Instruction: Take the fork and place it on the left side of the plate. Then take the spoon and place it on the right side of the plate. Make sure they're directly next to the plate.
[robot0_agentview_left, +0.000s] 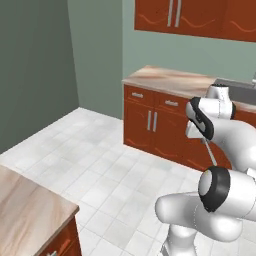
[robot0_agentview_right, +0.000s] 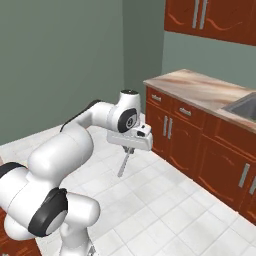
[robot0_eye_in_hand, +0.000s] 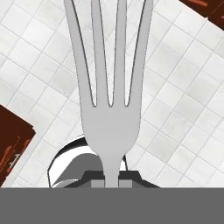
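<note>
Fingers (robot0_eye_in_hand: 112, 183) clamped on the fork (robot0_eye_in_hand: 111, 100) at its neck, tines pointing back up toward the hand camera; in hand view the fork stands up w/ floor tiles (robot0_eye_in_hand: 175, 109) behind it. In right base view the fork (robot0_agentview_right: 123, 164) hangs down and a bit slanted from under the hand (robot0_agentview_right: 131, 141), well above the floor, mid-room, apart from any surface. Left base view shows it as a thin pale stick (robot0_agentview_left: 210, 152) below the wrist.

Judgement: carry phase, step 1 (fork to left of plate). Low grip near the tines prob. leaves the long handle free so it can be laid flat beside the plate w/o the hand hitting it. Arm folded in close, likely so the load stays steady while the base travels.

Cabinets w/ red-brown doors (robot0_agentview_right: 220, 165) and a wood-look table top (robot0_agentview_right: 200, 85) w/ sink (robot0_agentview_right: 245, 107) lie ahead-right; another table corner (robot0_agentview_left: 25, 210) near left. Neither holds a place setting. Spoon step not started.
</note>
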